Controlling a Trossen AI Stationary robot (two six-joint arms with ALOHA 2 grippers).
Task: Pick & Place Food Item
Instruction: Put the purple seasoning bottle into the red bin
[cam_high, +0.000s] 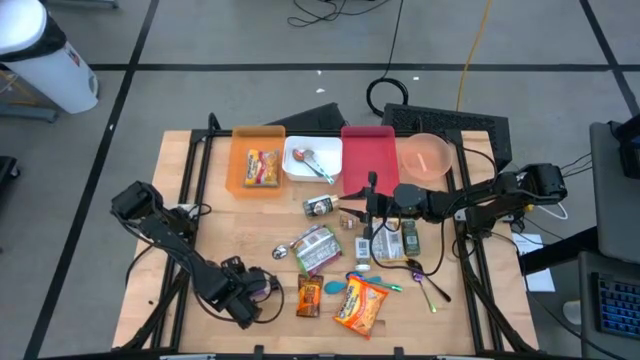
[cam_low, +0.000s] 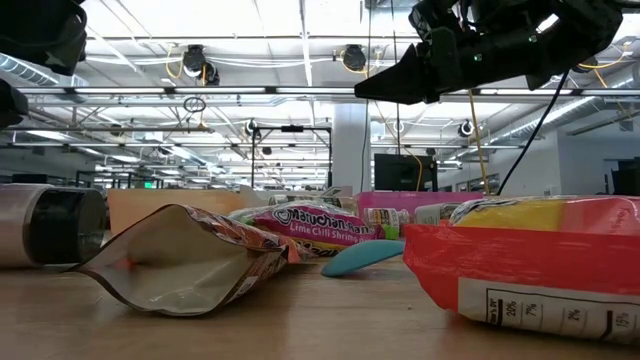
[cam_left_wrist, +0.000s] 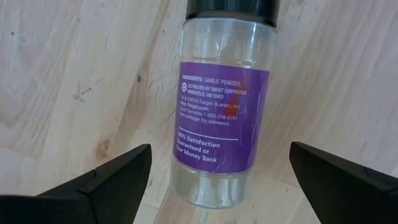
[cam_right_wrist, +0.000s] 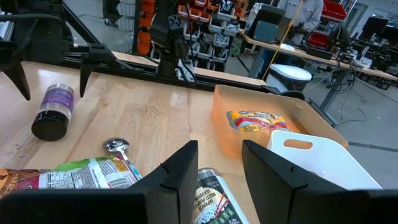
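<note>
Left gripper (cam_left_wrist: 217, 180), we are seeing it standing wide apart around a clear spice jar (cam_left_wrist: 224, 106) lying on the wooden table (cam_left_wrist: 74, 74), right gripper (cam_right_wrist: 217, 168) hovering mid-table over a can (cam_right_wrist: 214, 199), fingers partly apart, holding nothing.

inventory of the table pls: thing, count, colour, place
clear plastic spice jar with purple label: 1, black lid, lying front left between left fingers
orange plastic bin: 1, back left, holds a yellow packet
white tray: 1, back centre
red tray: 1, back, beside the white tray
pink bowl: 1, back right
green ramen packet: 1, centre
orange snack bag: 1, front centre
small dark can: 1, lying centre
left gripper: open, around jar
right gripper: raised above centre
</note>
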